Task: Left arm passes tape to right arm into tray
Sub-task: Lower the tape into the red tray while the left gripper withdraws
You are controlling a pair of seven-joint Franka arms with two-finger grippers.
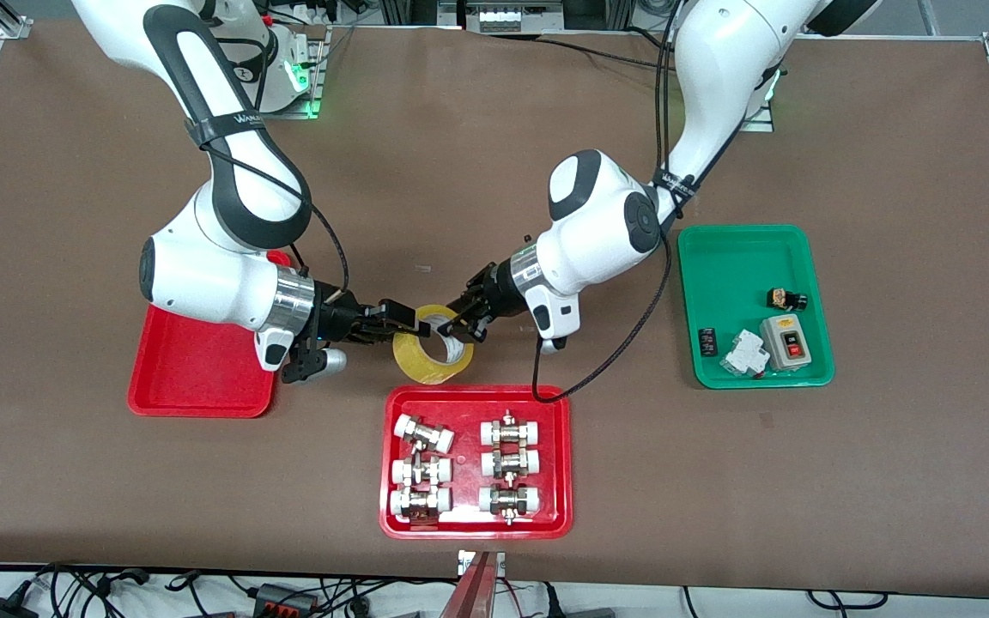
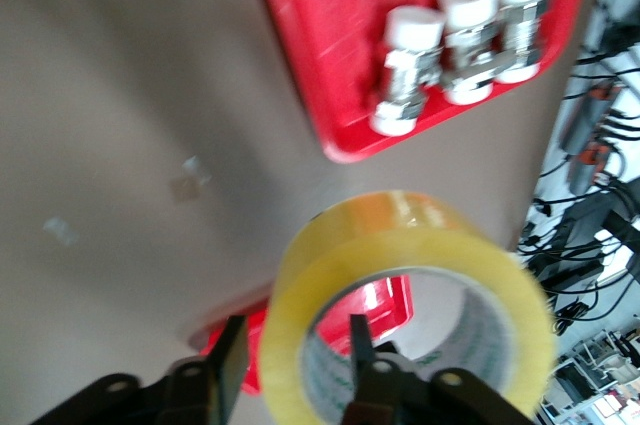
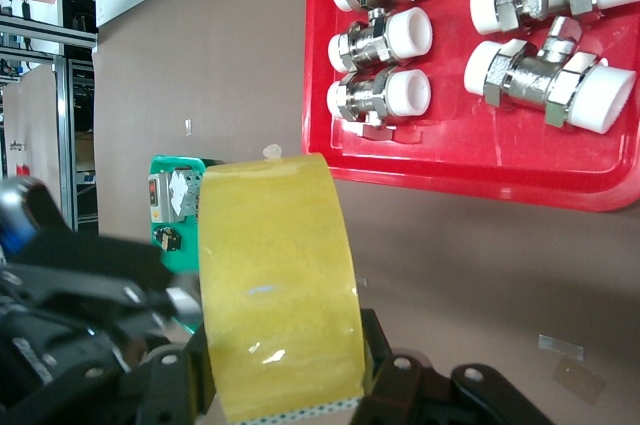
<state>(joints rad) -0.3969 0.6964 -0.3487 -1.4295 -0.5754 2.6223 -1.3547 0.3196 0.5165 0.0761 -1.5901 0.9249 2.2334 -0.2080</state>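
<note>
From the front view we see both arms meeting over the middle of the counter [image 1: 889, 481]. The left end effector [image 1: 458, 329] and the right end effector [image 1: 404, 324] sit on the two sides of the tape [image 1: 431, 348], which hangs in the air between them, over bare counter just above the red tray of fittings [image 1: 561, 455]. The plain red tray [image 1: 194, 378] lies toward the right arm's end, partly under the right arm [image 1: 228, 283]; the green tray [image 1: 743, 266] lies toward the left arm's end, by the left arm [image 1: 597, 223].

In the left wrist view, one finger [image 2: 228, 365] stands outside the roll's wall and the other [image 2: 360, 345] inside the core — opening around the wall, we judge, so the left end effector is letting go of the tape [image 2: 420, 285].

In the right wrist view, the tape [image 3: 280, 285] fills the space between the fingers [image 3: 375, 340], its broad yellow face toward the camera. They sit close against the roll, and we judge that they already pinch it.

We judge the roll to be light and fairly stiff, its glossy outer film slippery. Gripping across the wall, one pad in the core, seems the surest hold; squeezing the full width could let it twist. The left had to keep its hold until the right was clearly clamped.
</note>
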